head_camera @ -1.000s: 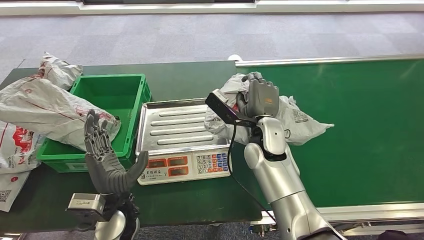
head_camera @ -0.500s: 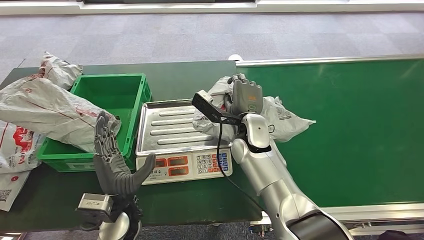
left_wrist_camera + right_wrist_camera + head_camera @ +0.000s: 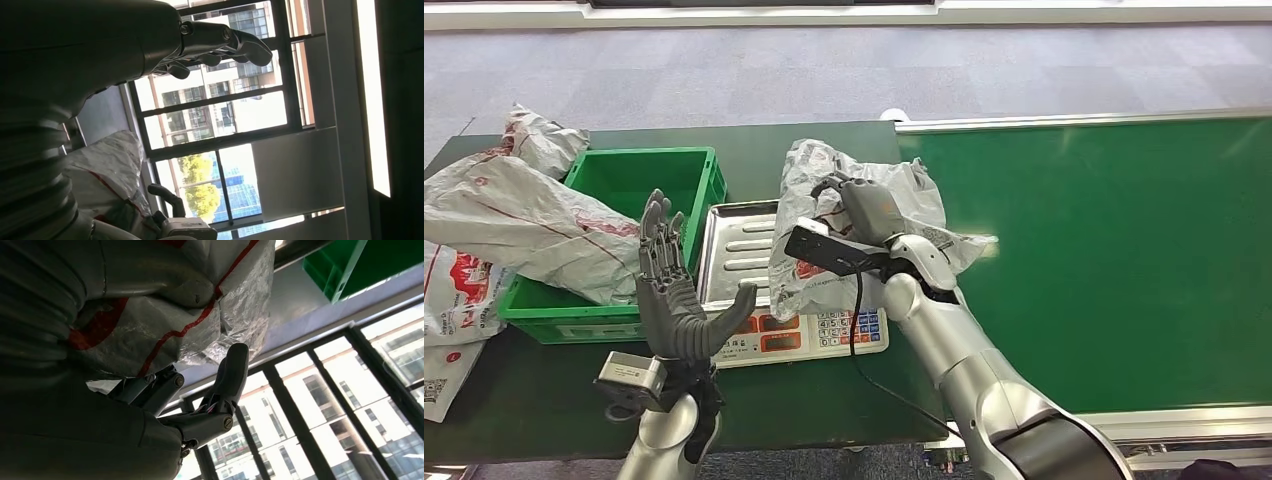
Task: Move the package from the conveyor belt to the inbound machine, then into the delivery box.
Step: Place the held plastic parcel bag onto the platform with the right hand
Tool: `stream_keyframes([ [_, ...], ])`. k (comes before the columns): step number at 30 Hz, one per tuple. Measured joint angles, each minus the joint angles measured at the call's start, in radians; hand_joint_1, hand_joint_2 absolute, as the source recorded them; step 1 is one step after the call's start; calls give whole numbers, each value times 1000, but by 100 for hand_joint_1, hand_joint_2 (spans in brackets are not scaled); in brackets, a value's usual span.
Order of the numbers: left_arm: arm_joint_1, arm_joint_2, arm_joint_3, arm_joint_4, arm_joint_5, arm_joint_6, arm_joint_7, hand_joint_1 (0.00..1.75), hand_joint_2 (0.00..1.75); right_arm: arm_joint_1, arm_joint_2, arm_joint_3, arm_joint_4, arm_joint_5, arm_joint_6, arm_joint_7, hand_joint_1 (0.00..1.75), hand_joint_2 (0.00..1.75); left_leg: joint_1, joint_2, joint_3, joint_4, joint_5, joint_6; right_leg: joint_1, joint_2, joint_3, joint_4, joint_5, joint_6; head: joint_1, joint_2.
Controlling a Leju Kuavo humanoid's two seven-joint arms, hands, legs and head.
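Observation:
My right hand grips a crumpled grey-white package with red print and holds it lifted over the right half of the scale's steel tray. The same package bulges against my right hand in the right wrist view. The scale's keypad front faces me. My left hand is raised, palm up, fingers spread, holding nothing, just in front of the scale's left corner; its fingers stand out against windows. The green conveyor belt lies to the right. The green delivery box stands left of the scale.
Several more grey packages lie heaped at the left, one draped over the box's left wall. Another package lies at the table's left front edge. The dark green table runs in front of the scale. Grey floor lies beyond.
My right hand has carried the package left over the scale tray. My left hand has moved right toward the scale.

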Motion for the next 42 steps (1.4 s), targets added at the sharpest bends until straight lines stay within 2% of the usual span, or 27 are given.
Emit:
stream_keyframes([
  [8,-31,6,-1,24,1,-4,0,0,175,-14,11,37,37,-37,31,-61,175,175,0,0,-1,0,0,0,0,0,-1,0,0,0,0,0],
  [15,-32,13,-1,41,-4,-8,0,0,175,-17,13,95,57,-91,75,-67,175,175,0,0,-1,0,0,0,0,0,-1,0,0,0,0,0],
  [19,-32,17,-1,49,-4,-16,0,0,175,-18,14,109,87,-134,131,-98,98,175,0,0,-1,0,0,0,0,0,-1,0,0,0,0,0],
  [21,-32,18,-1,50,-4,-19,0,0,175,-18,14,111,94,-139,148,-105,98,175,0,0,-1,0,0,0,0,0,-1,0,0,0,0,0],
  [24,-33,21,-1,59,-4,-27,0,0,175,-21,13,127,137,-148,235,-120,24,175,0,0,-1,0,0,0,0,0,-1,0,0,0,0,0],
  [25,-33,22,-1,62,-4,-28,0,0,175,-23,13,133,152,-147,253,-119,0,131,0,0,-1,0,0,0,0,0,-1,0,0,0,0,0],
  [28,-33,23,-1,64,-5,-26,0,0,175,-29,13,143,171,-144,239,-92,0,0,0,0,-1,0,0,0,0,0,-1,0,0,0,0,0],
  [36,-33,31,-1,47,-21,-9,0,0,175,-43,14,162,182,-125,96,18,0,0,0,0,-1,0,0,0,0,0,-1,0,0,0,0,0],
  [42,-31,38,-1,33,-22,6,0,0,175,-40,13,172,178,-119,43,48,0,0,0,0,-1,0,0,0,0,0,-1,0,0,0,0,0],
])
